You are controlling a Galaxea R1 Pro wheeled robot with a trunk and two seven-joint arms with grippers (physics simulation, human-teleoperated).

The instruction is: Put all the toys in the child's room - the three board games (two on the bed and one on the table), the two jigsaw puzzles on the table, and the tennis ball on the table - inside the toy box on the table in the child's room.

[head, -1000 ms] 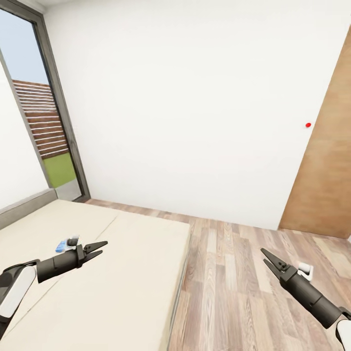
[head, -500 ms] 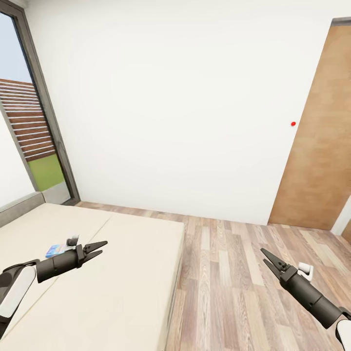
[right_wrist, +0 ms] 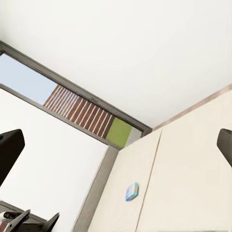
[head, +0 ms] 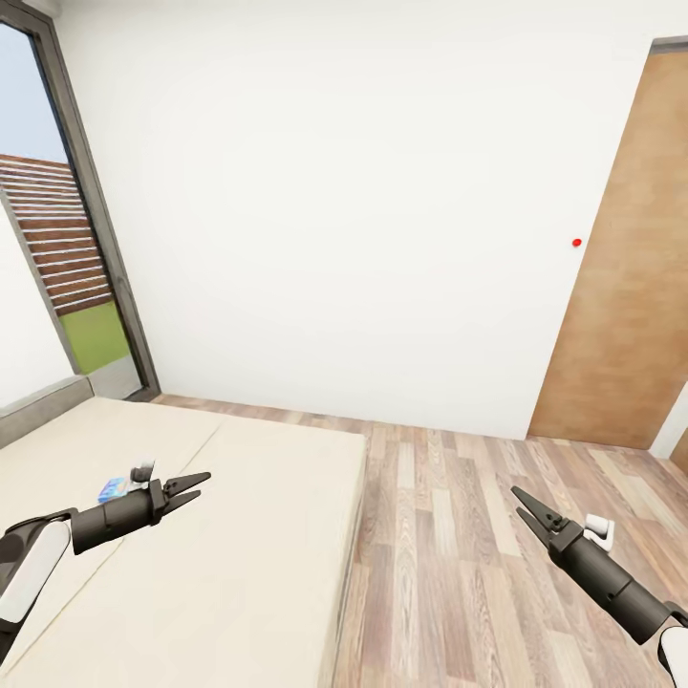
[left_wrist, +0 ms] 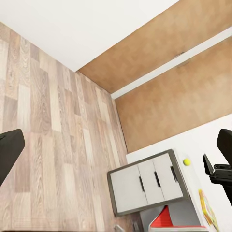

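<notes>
Camera panned slightly since earlier, blue board game lies flat on bed behind left gripper; both grippers spread and empty, right gripper over floor; box looks light and stiff, pinch its long edges

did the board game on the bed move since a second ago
No. The board game keeps its spot on the bed; the whole view shifted, so the camera turned.

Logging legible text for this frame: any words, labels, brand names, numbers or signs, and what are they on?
No text can be read in these pictures.
Board game on the bed: blue box with coloured print, too small and blurred to read; the same in the right wrist view.
Jigsaw puzzle on the table: colours only, no lettering made out.
Red dot on the wall: plain mark, no text.
</notes>
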